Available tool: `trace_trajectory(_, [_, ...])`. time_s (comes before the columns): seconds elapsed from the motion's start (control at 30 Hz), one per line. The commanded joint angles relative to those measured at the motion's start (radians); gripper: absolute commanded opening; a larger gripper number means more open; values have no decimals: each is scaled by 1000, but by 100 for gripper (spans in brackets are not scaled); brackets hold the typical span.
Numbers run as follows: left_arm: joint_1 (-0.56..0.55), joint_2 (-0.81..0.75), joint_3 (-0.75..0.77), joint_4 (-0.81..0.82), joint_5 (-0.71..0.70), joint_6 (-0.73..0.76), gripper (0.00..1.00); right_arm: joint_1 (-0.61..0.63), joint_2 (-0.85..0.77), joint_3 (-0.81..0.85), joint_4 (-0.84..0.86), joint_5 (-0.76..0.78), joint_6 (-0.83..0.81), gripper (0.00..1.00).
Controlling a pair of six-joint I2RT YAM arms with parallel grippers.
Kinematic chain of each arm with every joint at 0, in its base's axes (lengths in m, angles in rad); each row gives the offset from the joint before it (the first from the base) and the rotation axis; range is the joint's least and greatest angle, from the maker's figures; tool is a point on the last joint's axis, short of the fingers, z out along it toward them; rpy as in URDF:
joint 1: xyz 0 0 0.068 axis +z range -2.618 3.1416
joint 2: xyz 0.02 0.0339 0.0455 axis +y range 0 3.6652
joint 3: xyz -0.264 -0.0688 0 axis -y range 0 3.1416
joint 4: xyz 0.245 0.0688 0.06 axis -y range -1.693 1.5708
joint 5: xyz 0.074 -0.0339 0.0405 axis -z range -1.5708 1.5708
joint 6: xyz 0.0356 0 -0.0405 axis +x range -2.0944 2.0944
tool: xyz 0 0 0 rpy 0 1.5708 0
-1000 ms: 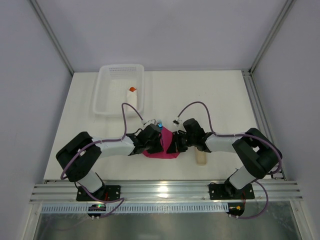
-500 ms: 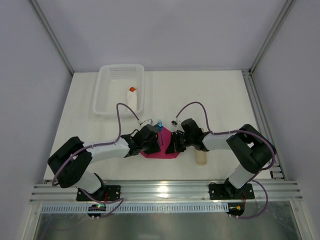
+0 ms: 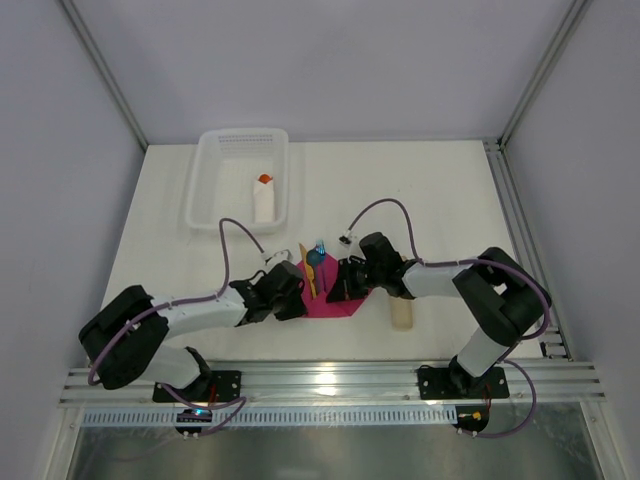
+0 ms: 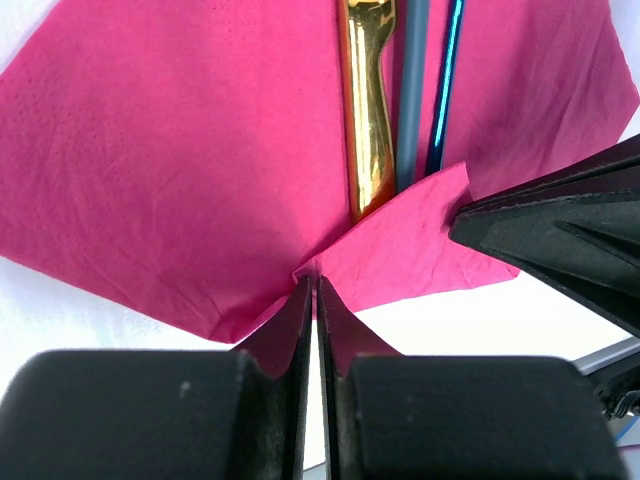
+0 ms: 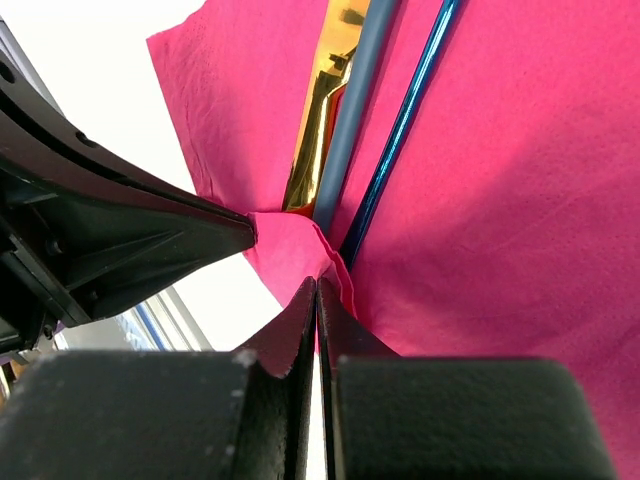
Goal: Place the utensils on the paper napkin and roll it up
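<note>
White table [image 3: 440, 190]: both arms reached inward and met near the front edge at centre. White plastic basket [image 3: 205, 190] stood at far left, with a white roll [image 3: 263, 200] with an orange tip inside it.

Paper napkin [image 3: 328, 300] lay flat on the table between the two grippers, magenta. Its near corner was folded up and over the handle ends of the utensils [image 4: 415, 90]. Beige strip [image 3: 401, 314] lay on the table just right of the napkin, beside the right arm.

The utensils lay side by side on the napkin, running away from the arms: yellow-orange knife [image 4: 367, 110] on the left, a grey-blue handle touching it, and a thin bright-blue handle [image 4: 447, 80] next to that. Their far ends stuck out past the napkin's far edge in the top view.

Left gripper [image 4: 315, 290]: jaws pressed together, nipping the raised fold of the napkin corner. Right gripper [image 5: 317, 295]: jaws likewise pressed together on the same fold from the opposite side. The two sets of fingertips were close together.
</note>
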Motion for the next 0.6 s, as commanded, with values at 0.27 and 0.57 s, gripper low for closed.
trace_trajectory(0.27, [2, -27, -48, 1, -43, -21, 4, 27, 42, 61, 22, -5, -10, 4])
trace_trajectory(0.57, [-1, -97, -34, -56, -79, -12, 4, 66, 36, 98, 24, -16, -15, 4])
